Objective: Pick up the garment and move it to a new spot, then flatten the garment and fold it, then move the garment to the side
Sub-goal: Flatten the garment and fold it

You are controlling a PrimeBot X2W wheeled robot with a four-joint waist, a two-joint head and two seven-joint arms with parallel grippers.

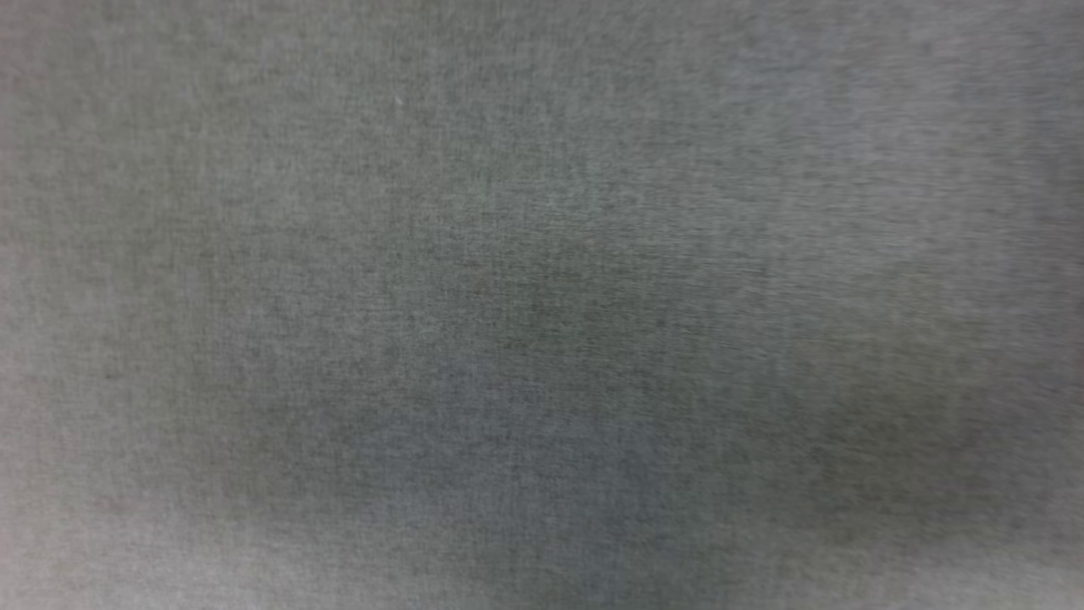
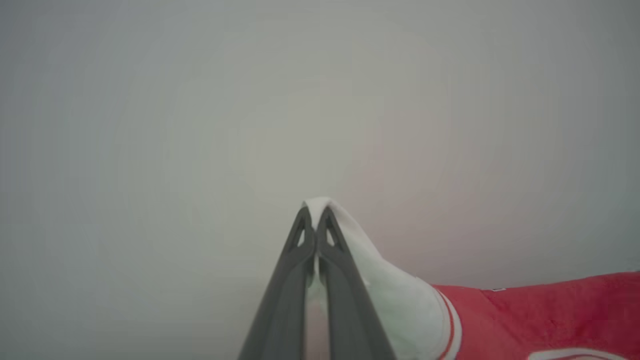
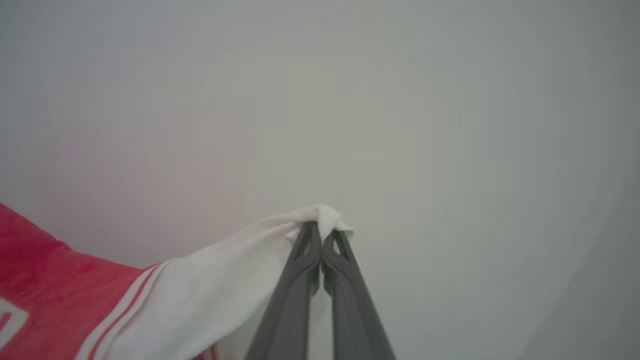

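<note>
Garment point(image 2: 540, 315): spanning sleeve to sleeve between both arms, red body lying inward of each. Left end effector point(image 2: 315, 212) pinching one white sleeve tip point(image 2: 322, 202); right end effector point(image 3: 321, 232) pinching the other.

The garment point(image 2: 530, 315) is bright red in the body, with a white sleeve set off by red-and-white striped trim and the edge of a white-outlined print. The dark grey fingers of the left hand point(image 2: 315, 216) and right hand point(image 3: 322, 236) stand against a plain pale grey background point(image 2: 200, 100). In the head view, a surface point(image 1: 542, 305) is mottled grey with a fine woven fleck.
</note>
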